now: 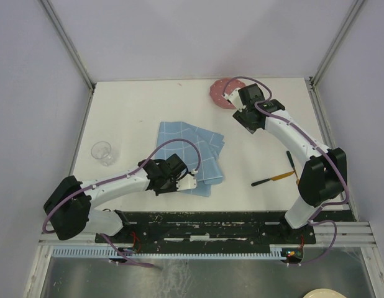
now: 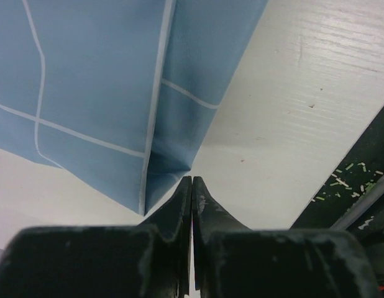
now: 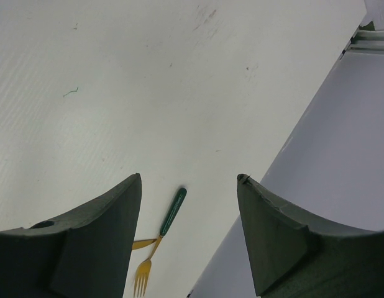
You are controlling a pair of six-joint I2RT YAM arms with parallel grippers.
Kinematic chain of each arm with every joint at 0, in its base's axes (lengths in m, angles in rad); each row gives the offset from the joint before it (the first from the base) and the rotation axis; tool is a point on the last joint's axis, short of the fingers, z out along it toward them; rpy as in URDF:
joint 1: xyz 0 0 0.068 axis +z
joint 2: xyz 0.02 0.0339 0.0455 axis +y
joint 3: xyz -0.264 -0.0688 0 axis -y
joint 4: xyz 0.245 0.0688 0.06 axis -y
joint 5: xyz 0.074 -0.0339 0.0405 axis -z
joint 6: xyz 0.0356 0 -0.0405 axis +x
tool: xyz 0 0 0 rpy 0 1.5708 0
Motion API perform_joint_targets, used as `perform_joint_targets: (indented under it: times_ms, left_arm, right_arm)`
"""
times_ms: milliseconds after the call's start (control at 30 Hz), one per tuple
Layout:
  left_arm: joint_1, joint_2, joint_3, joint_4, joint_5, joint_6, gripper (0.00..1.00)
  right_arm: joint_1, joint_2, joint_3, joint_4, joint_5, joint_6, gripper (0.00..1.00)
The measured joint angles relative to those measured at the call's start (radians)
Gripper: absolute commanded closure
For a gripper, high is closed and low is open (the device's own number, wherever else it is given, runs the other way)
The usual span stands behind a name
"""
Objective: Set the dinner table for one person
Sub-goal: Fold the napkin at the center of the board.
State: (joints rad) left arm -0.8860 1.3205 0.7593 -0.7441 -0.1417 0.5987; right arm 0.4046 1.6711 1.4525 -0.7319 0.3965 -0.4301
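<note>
Lying beneath closed left tool: dinner table, placemat just ahead.

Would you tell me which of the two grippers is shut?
The left gripper: its fingers meet by the blue placemat, while the right gripper stands open.

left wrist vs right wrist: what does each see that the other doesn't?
Left wrist only: the blue grid placemat, with the left gripper shut at its folded edge; whether it pinches cloth is unclear. Right wrist only: a green-handled fork, the right gripper open above bare surface, and a grey side wall. Both: the white dinner table.
</note>
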Motion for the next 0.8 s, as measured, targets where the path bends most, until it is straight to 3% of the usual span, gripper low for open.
perform_joint_targets:
  times_ms: [333, 533, 800]
  left_arm:
    - [0.0, 0.0, 0.005, 0.039, -0.088, 0.0, 0.97]
    - [0.015, 0.011, 0.086, 0.052, -0.14, 0.006, 0.97]
    - [0.034, 0.036, 0.207, 0.069, -0.148, 0.011, 0.97]
  right_arm:
    - [0.0, 0.0, 0.019, -0.021, -0.017, 0.015, 0.29]
    - [0.013, 0.003, 0.063, -0.063, -0.045, 0.022, 0.38]
    - [0.062, 0.011, 0.085, -0.125, -0.114, 0.05, 0.37]
